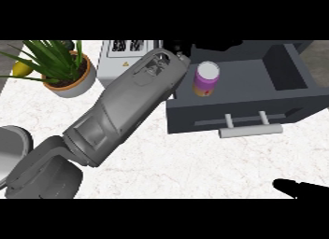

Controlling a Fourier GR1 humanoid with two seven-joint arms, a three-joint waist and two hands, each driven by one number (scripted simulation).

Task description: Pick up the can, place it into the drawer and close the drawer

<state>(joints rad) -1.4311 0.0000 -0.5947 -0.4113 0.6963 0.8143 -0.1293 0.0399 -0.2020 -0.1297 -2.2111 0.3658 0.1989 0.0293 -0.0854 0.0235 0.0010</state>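
Purple can (207, 80) upright in open grey drawer (300, 100), white lid up, long axis vertical. My left hand (182, 52) beside it, fingers hidden; right hand (306, 190): empty.

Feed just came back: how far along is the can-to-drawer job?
Done: the can stands upright inside the open drawer. In hand: the left forearm reaches toward the drawer; I cannot see whether that hand has let go. Left: pull back and push the drawer shut by its handle.
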